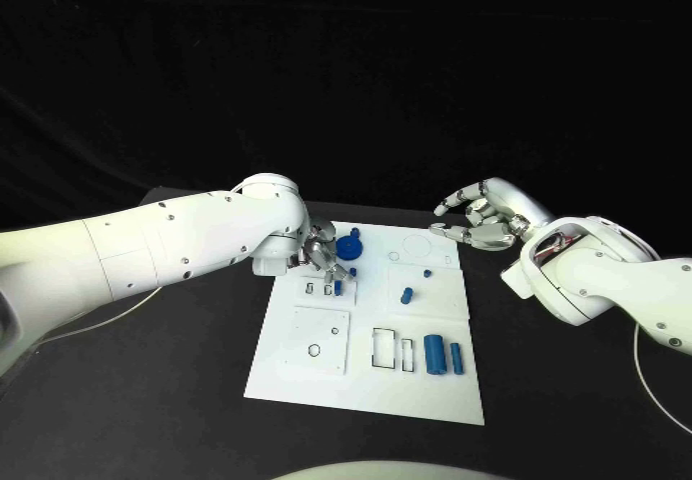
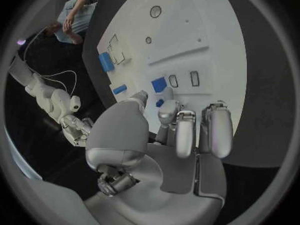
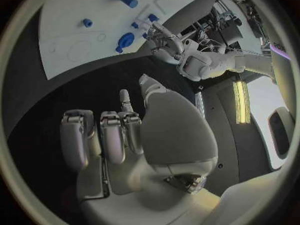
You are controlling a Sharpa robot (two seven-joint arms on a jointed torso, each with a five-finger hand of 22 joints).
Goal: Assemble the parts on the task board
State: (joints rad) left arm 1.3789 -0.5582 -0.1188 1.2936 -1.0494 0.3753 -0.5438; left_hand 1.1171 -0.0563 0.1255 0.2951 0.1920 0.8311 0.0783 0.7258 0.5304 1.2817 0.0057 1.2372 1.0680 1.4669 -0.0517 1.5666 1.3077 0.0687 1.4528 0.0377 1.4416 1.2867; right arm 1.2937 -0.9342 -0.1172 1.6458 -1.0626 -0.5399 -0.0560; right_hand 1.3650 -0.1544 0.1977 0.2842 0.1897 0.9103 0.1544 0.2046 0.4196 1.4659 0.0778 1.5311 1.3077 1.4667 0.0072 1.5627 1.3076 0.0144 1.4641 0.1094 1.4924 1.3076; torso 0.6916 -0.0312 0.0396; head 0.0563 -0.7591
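At ten o'clock on the white task board (image 1: 369, 390), the left robot hand (image 1: 323, 254) reaches for a small blue part (image 2: 159, 103); grip it squarely, while the right robot hand (image 1: 480, 224) hovers curled, empty.

Probably a robot lab: black-draped table (image 1: 188, 330), white task board (image 1: 375, 340)

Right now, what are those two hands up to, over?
Left hand down at the white board's far left corner, fingertips at a small blue piece; grip unclear. Right hand curled, empty, off the board's far right corner. Nothing in the way.
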